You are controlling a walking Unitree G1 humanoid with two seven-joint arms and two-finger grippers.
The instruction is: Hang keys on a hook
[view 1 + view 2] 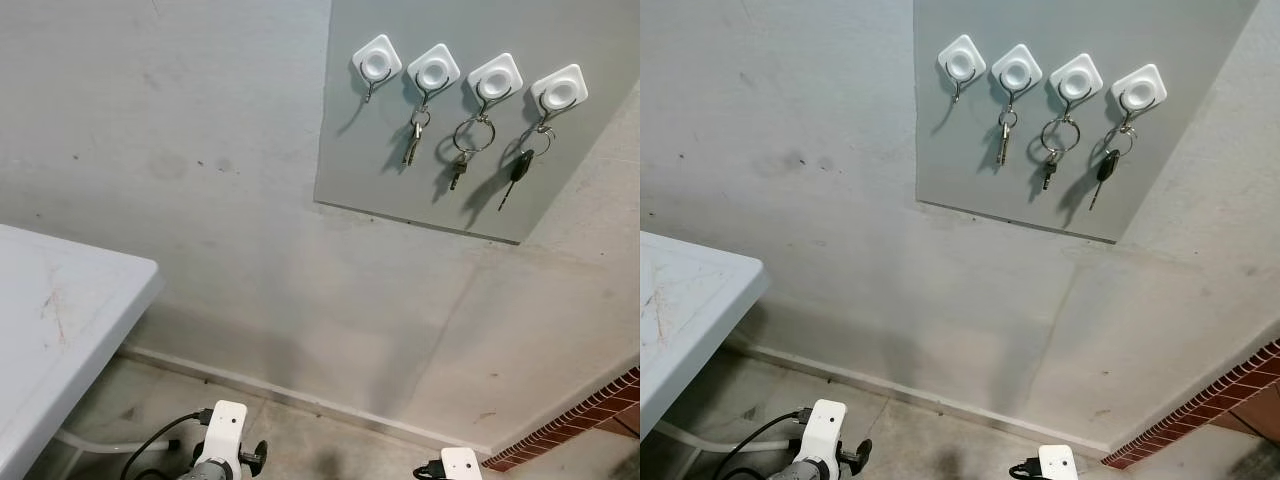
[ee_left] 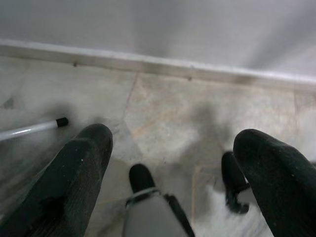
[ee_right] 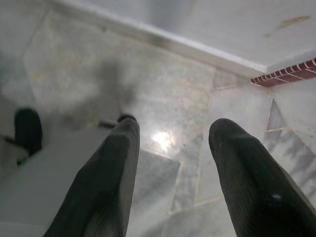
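A grey panel (image 1: 370, 170) on the wall carries a row of white hooks. The leftmost hook (image 1: 377, 62) is bare. A silver key (image 1: 411, 145) hangs from the second hook (image 1: 432, 70), a key on a large ring (image 1: 462, 160) from the third, and a black-headed key (image 1: 517, 170) from the fourth. Both arms hang low, well below the panel. My left gripper (image 2: 173, 143) is open over the floor with nothing between its fingers. My right gripper (image 3: 173, 131) is open over the tiles and also holds nothing.
A white table (image 1: 60, 320) juts in at the left, its leg (image 2: 29, 129) resting on the floor. A pale skirting (image 1: 300, 398) runs along the wall's foot. Red brick edging (image 1: 580, 425) sits at the lower right. A black cable (image 1: 150, 445) trails by my left wrist.
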